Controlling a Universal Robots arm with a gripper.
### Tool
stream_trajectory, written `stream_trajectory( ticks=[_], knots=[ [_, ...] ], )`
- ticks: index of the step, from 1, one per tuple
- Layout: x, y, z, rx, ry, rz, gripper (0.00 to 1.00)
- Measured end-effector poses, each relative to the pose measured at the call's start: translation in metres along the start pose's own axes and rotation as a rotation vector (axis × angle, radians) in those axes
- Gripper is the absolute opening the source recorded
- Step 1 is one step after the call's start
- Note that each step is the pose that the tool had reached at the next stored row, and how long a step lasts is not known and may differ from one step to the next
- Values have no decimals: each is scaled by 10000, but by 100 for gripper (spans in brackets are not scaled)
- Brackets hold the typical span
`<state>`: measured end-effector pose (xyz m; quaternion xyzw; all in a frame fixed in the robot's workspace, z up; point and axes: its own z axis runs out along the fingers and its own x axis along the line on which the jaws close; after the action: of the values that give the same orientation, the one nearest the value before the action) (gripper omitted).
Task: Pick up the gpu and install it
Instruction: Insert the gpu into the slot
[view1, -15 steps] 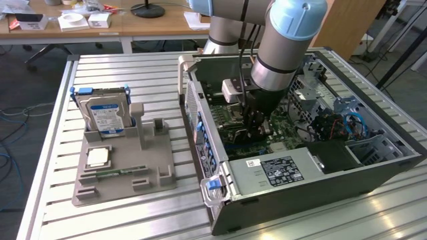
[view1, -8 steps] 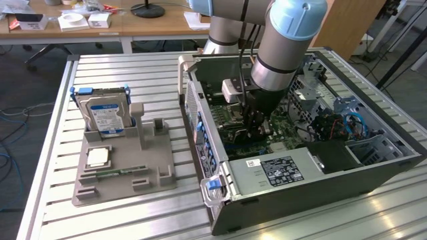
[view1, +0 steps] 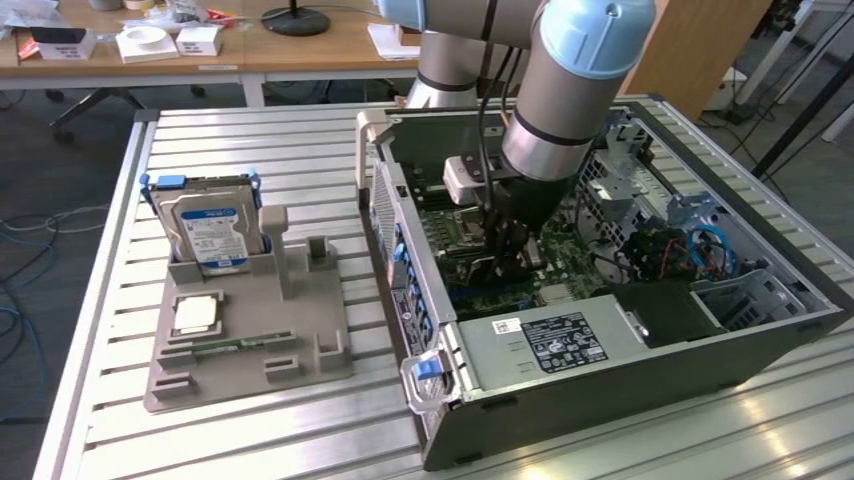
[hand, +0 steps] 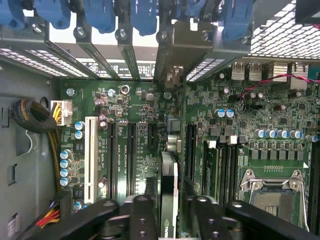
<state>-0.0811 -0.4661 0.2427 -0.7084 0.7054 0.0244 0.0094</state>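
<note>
Blackish flat gpu card (hand: 169, 172) is standing edge-down to mate with the green motherboard (hand: 145, 107) slot, black gripper (hand: 171, 210) flanking it, jaws slightly parted, unclamped.

Wooden desk (view1: 310, 52) behind slatted table (view1: 254, 425).

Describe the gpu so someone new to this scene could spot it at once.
Look inside the open PC case on the slatted table, at the green motherboard. The gpu stands on edge there, at the gripper. It is the one dark card upright among bare black slots and a white one.
</note>
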Motion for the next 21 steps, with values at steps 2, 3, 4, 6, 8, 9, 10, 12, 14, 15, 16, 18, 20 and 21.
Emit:
stream_trajectory(
  ticks=[2, 3, 4, 6, 8, 9, 10, 12, 14, 15, 16, 18, 20, 21],
  knots=[
    [-1, -1, -16, 0, -10, -3, 33],
    [-1, -1, -19, 1, -15, -3, 40],
    [-2, -1, -20, 2, -19, -3, 40],
    [-2, -1, -39, 0, -19, -3, 40],
    [-5, 0, -91, 1, -22, -3, 40],
    [-7, 1, -129, 0, -22, -3, 40],
    [-8, 1, -173, -3, -20, -3, 40],
    [-13, -1, -262, -6, -20, -4, 40],
    [-16, 0, -339, -6, -20, -2, 40],
    [-17, 1, -363, -7, -19, -2, 40],
    [-18, 1, -366, -6, -22, -2, 40],
    [-18, 0, -366, -5, -22, -3, 40],
    [-18, 0, -366, -5, -22, -3, 40],
    [-18, 0, -366, -6, -21, -3, 40]
  ],
)
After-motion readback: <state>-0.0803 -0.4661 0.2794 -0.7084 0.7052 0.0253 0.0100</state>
